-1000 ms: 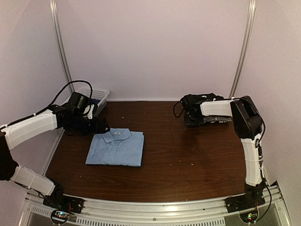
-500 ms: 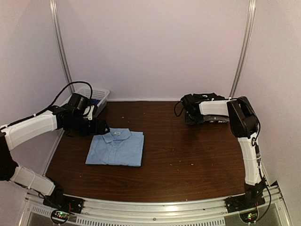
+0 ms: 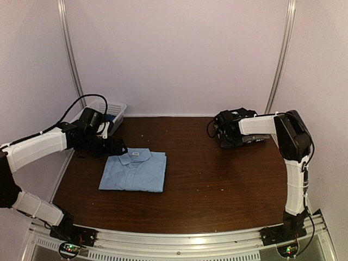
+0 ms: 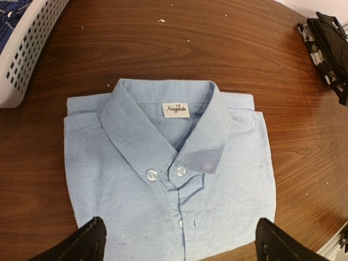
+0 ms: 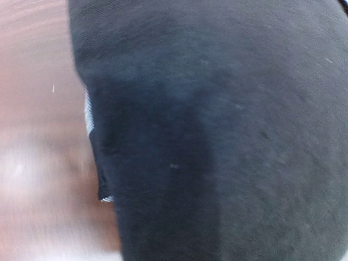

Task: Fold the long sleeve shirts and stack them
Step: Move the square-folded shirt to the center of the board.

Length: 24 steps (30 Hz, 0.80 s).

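A folded light blue shirt (image 3: 133, 171) lies collar-up on the left half of the table; its collar and buttons fill the left wrist view (image 4: 168, 179). My left gripper (image 3: 116, 147) hovers over the collar end, open, its two black fingertips (image 4: 89, 243) far apart at either side of the shirt. At the back right sits a dark pile of black and patterned shirts (image 3: 247, 138); it also shows in the left wrist view (image 4: 326, 49). My right gripper (image 3: 223, 130) is buried in the pile's left end. Black cloth (image 5: 217, 136) fills the right wrist view, hiding the fingers.
A white mesh basket (image 3: 109, 111) with dark blue cloth inside stands at the back left corner, close behind my left arm; its wall shows in the left wrist view (image 4: 27, 49). Walls enclose the brown table (image 3: 206, 185) on three sides.
My right gripper has shut on the black cloth, and the arm with the dark pile has shifted slightly right and toward the front. The left arm and blue shirt have not moved.
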### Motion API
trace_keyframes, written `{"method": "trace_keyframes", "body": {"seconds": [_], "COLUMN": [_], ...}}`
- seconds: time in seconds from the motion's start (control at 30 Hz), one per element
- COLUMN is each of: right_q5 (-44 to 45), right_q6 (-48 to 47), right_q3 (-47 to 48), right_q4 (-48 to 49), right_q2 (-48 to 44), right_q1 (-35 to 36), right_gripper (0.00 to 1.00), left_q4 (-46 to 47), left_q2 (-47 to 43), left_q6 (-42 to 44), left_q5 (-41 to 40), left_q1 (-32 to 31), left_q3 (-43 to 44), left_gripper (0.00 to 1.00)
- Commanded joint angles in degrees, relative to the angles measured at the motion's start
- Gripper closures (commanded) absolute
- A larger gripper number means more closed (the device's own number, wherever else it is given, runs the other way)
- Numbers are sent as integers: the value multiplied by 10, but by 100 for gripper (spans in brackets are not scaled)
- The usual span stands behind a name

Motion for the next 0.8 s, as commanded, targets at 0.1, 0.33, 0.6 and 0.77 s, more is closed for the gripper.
{"method": "trace_keyframes", "body": {"seconds": [0.1, 0.33, 0.6, 0.77], "right_q5": [-78, -167, -202, -207], "right_q6": [38, 120, 194, 203], "right_q3": [-129, -199, -175, -176], "right_q4": [18, 69, 124, 139], "right_q2": [-125, -171, -131, -135], "right_q1": [46, 150, 256, 266], "right_gripper": [100, 100, 100, 100], "left_q4": [41, 59, 64, 65], "left_q2": [6, -1, -12, -28], "left_q6": [7, -7, -22, -26], "left_q5": [14, 14, 10, 1], "left_q1": [-3, -3, -3, -3], "left_q3": [-11, -37, -57, -72], "left_gripper": [3, 3, 3, 3]}}
